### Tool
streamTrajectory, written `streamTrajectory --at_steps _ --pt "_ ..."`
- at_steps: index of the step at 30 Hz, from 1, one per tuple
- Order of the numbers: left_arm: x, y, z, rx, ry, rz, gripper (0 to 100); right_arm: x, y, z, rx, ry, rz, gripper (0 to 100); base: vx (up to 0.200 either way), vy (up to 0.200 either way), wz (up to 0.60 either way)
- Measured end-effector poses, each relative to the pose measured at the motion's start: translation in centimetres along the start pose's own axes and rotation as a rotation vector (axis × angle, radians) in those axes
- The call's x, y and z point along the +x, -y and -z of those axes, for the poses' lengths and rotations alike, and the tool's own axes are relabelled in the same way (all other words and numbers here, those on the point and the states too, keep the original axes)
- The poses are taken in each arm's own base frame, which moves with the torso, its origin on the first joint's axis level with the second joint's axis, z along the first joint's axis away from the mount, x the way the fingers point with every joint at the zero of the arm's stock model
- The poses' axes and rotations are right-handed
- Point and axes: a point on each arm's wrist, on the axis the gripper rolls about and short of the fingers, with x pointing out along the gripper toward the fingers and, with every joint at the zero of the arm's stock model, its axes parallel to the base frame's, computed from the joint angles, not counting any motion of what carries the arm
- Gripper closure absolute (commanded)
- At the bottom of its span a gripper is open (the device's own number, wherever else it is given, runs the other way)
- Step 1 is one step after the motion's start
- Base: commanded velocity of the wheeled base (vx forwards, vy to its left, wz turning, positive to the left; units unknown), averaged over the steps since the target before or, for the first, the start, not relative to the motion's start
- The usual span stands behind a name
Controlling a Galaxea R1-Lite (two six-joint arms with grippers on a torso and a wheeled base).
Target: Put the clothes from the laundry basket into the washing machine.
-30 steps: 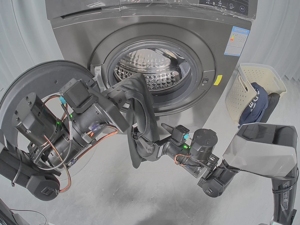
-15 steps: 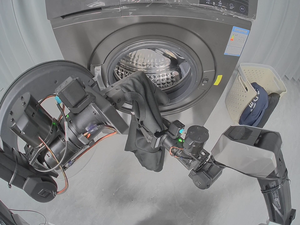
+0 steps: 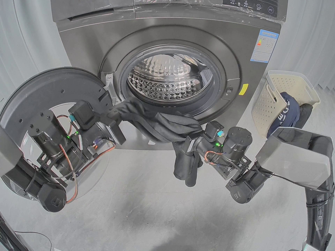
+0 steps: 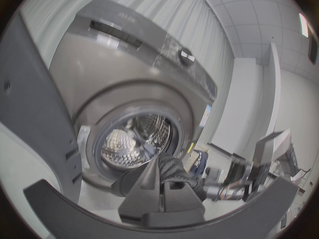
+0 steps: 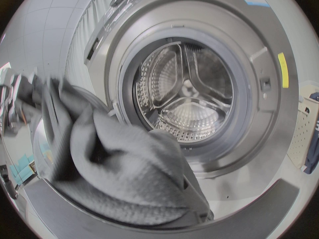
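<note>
Head view: the black garment [image 3: 157, 124] hangs stretched between the two grippers at the centre of the frame, just below the washing machine [image 3: 167, 28] opening and outside the drum [image 3: 169, 82]. The left gripper [image 3: 117, 115] pinches one end at centre left, beside the open door [image 3: 52, 84]. The right gripper [image 3: 186, 144] holds the other end, bunched, right of centre, with a loose tail dangling toward the floor. At the right edge, the laundry basket [image 3: 295, 79] holds a navy garment [image 3: 286, 117].

Left wrist view: the jaws are clamped on a fold of the dark cloth [image 4: 172, 170], with the drum's mouth [image 4: 133, 143] beyond them.

Right wrist view: the cloth [image 5: 123, 173] is heaped over this gripper, so the jaws are hidden. Judging by how the fabric hangs from it in the head view, it is gripping. The drum [image 5: 186, 107] lies straight ahead.

The step in hand is passing the garment from the left gripper to the right. The next move calls for releasing the left end, then lifting the garment over the door lip with the right gripper and pushing well inside before letting go, so the dangling tail does not catch on the rim.
</note>
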Motion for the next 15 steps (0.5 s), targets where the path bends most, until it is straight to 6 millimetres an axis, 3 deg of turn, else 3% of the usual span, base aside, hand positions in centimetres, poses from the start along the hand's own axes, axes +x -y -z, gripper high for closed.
streamTrajectory --at_steps 6,14,15 --pt "-0.8 -0.9 4.0 -0.003 -0.151 -0.028 100 -0.4 0.0 -2.7 0.006 0.05 0.002 100 0.0 0.0 0.0" --pt "-1.7 -1.2 8.2 0.003 -0.311 -0.011 100 -0.7 -1.5 -4.5 0.022 0.093 -0.012 100 0.0 0.0 0.0" --pt "-1.8 -1.2 8.6 0.0 -0.328 -0.001 0 -0.7 -1.7 -4.7 0.023 0.098 -0.017 100 0.0 0.0 0.0"
